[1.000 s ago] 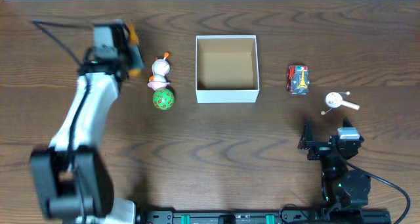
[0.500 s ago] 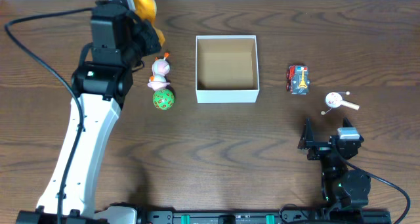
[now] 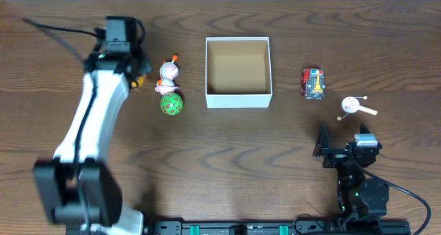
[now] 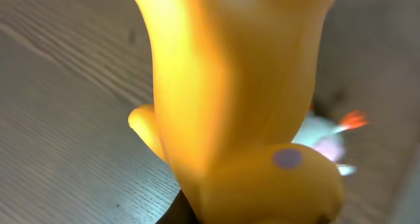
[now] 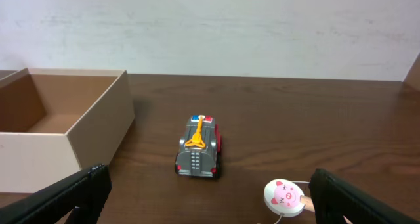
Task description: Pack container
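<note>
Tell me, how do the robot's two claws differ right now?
The left claw is shut on a yellow toy; the right claw is wide open and holds nothing. The left claw is out toward the table's far left, beside the pink-and-white toy; the right claw sits by the near edge, facing the toy car. Both are outside the container.

A dark, wood-grained desk (image 3: 227, 159) carried several small toys. At the left, a green patterned ball (image 3: 171, 103) lay just on the near side of a white and pink figure (image 3: 167, 74) with an orange tip. At the right stood a red toy truck (image 3: 313, 83), and a pink pig-faced rattle (image 3: 351, 105) lay nearer and to its right. A yellow toy (image 4: 243, 106), blurred, filled the left wrist view. A pale wall (image 5: 210, 27) rose beyond the far edge.
</note>
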`<state>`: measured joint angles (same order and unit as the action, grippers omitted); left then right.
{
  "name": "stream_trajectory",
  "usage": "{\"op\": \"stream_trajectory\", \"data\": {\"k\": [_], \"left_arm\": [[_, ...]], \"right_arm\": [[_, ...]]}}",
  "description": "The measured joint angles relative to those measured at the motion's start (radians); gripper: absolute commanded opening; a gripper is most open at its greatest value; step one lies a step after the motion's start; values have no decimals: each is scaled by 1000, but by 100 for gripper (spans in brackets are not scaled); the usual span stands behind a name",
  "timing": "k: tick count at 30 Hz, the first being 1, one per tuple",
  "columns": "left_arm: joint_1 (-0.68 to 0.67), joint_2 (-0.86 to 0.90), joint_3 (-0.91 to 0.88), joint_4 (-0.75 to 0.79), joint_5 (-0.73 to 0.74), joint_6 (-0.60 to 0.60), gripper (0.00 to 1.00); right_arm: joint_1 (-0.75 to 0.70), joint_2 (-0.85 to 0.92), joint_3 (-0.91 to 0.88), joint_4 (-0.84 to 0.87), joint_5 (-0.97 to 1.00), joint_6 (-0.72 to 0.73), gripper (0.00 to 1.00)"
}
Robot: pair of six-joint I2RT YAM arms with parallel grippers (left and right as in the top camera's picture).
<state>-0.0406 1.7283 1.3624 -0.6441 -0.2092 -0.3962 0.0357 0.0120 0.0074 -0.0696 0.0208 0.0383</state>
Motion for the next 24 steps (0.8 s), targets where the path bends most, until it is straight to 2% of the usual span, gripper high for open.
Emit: {"op": "stream_trajectory", "data": {"k": [7, 24], "left_arm": [[26, 167, -27, 16, 13, 0, 6], [90, 178, -29, 28, 46, 0, 6]], "right_arm": [[0, 0, 0, 0, 0, 0, 99], [0, 0, 0, 0, 0, 0, 99]]}}
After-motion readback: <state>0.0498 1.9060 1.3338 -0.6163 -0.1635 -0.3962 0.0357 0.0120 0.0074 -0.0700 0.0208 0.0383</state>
